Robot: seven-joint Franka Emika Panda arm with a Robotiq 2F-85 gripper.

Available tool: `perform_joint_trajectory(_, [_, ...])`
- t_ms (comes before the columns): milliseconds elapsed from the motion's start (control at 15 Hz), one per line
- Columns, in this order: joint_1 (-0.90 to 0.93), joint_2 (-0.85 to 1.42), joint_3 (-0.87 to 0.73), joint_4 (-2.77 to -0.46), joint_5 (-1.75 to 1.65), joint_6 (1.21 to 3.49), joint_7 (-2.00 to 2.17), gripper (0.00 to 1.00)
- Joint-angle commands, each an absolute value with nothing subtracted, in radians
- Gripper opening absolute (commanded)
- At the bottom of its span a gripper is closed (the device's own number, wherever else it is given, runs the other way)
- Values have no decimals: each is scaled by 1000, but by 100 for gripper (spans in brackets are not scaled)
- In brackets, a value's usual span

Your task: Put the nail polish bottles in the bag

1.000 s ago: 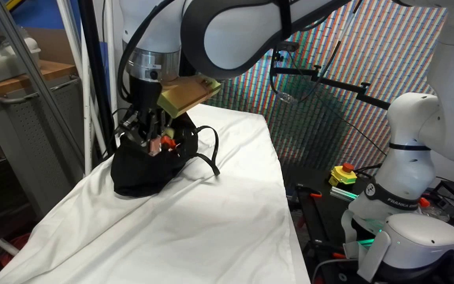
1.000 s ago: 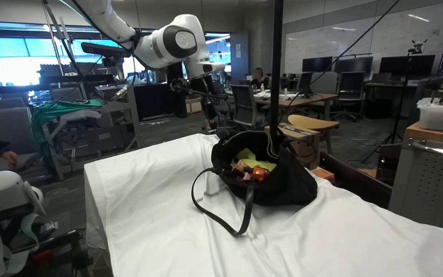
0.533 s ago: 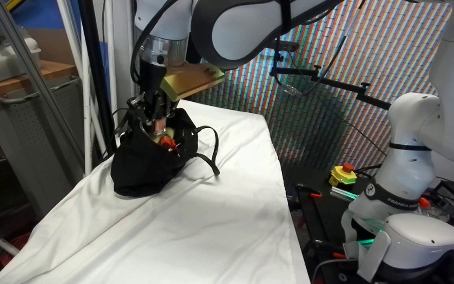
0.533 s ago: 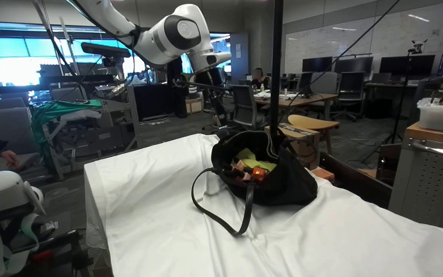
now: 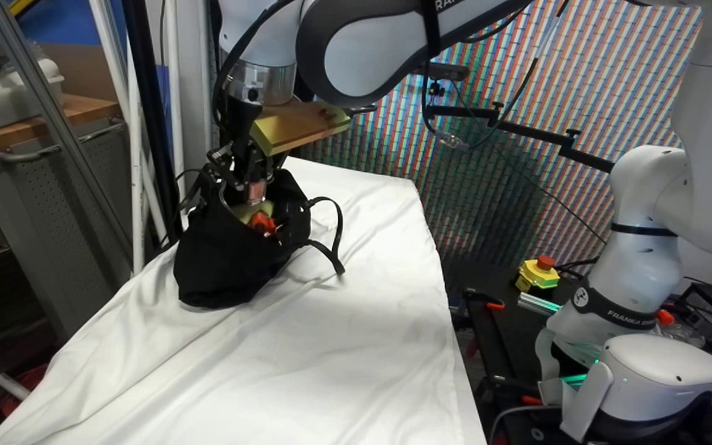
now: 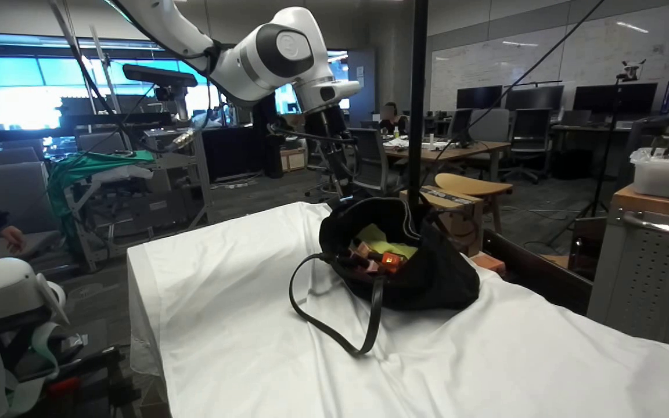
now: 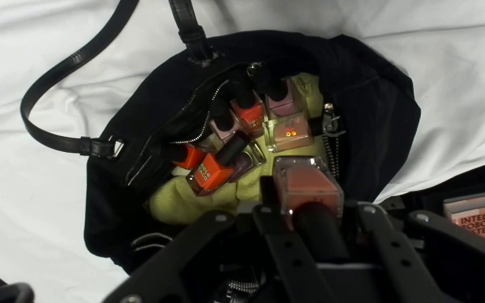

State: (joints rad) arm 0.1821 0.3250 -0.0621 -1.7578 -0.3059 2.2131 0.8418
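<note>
Clearly, the gripper (image 7: 308, 200) has a nail polish bottle (image 7: 312, 183) between its two fingers (image 7: 283, 244), which sit against the glass from both sides and stand apart only as far as the bottle makes them. This bottle has a coral-pink body and a black cap; the cap points back toward the palm, and the clear base faces away and downward. It hangs by the mouth of the black bag (image 7: 373, 105). Since the far rim hides the lower end of the gripper in an exterior view, it is hard to say whether the bottle is squarely over the opening or just behind the edge. Seven more bottles lie in the bag, bunched on the yellow-green lining (image 7: 179, 204). Among them, an orange bottle (image 7: 209, 173) with printed letters rests slantwise, its cap overlapping a dark bottle (image 7: 244, 163) in the wrist view, and a second orange bottle (image 7: 193, 156) lies just beside it. Near these come a pale pink bottle (image 7: 227, 127), a red-orange bottle (image 7: 251, 114), a mauve bottle (image 7: 284, 104) and a peach bottle (image 7: 291, 134). The bag slouches on a white cloth (image 7: 27, 198), and its looped handle (image 7: 55, 78) spills outward over the fabric. In both exterior views the arm (image 6: 270, 58) reaches down to the bag from above. Beyond the cloth's edge, in the wrist view, a book (image 7: 474, 216) with reddish lettering shows. A yellow box (image 5: 536, 277) with a red button stands near the arm's base (image 5: 622, 303).
</note>
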Motion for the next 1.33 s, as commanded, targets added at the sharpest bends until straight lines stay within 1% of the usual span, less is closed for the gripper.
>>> perform_joint_trajectory(0, [158,382,-70,-1697,-304,2230,849,21])
perform_joint_trajectory(133, [146,412,-76,-1674,-300,2228,845,21])
perform_joint_trajectory(200, [139,425,-79,-1663,-296,2229,842,22])
perform_joint_trajectory(267, [132,438,-81,-1654,-293,2234,835,65])
perform_joint_trajectory(333, [120,454,-84,-1647,-287,2245,821,66])
perform_joint_trajectory(400, [115,463,-86,-1640,-285,2246,814,69])
perform_joint_trajectory(667, [98,463,-82,-1657,-270,2269,764,97])
perform_joint_trajectory(800, [91,437,-70,-1689,-255,2267,701,100])
perform_joint_trajectory(1000, [89,342,-30,-1786,-199,2248,536,100])
perform_joint_trajectory(1267, [100,194,5,-1905,-152,2123,360,99])
